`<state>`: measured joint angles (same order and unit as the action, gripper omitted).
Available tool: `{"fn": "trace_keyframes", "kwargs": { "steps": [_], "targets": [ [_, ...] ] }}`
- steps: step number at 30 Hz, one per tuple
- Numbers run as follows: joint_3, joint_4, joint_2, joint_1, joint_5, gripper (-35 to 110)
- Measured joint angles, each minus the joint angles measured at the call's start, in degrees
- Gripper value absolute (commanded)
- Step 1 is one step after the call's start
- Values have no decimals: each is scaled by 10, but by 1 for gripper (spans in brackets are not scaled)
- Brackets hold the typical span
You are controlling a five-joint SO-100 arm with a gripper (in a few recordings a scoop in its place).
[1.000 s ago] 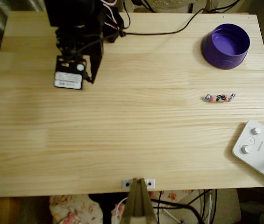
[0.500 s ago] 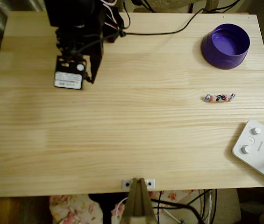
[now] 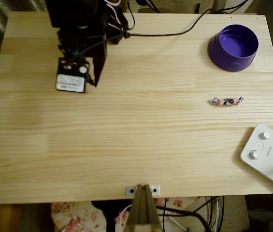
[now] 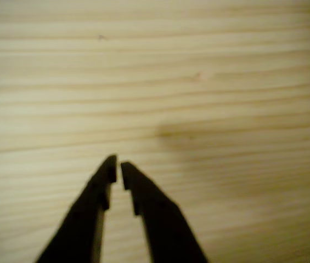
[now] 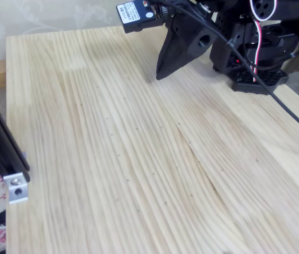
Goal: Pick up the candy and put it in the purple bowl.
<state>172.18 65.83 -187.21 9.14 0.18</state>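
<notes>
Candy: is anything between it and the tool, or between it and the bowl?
Nothing visible. Bare table lies between the tool and the candy, and between the candy and the bowl. The white device sits off to the side.

Sticker (image 3: 70,82) on arm: print too blurry

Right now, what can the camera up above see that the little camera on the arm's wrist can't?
Overhead view: the candy lying alone on the table, the purple bowl near the far right corner, a white device with knobs, and the arm's body at the far left. Wrist view: the hand from close up, its two dark fingers nearly touching, nothing between them. Both: the bare wooden tabletop.
</notes>
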Motion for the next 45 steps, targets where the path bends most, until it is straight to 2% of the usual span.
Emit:
{"fn": "trace_keyframes", "kwargs": {
  "steps": [45],
  "targets": [
    [0,0,0,-19,-10,-1]
  ]
}}
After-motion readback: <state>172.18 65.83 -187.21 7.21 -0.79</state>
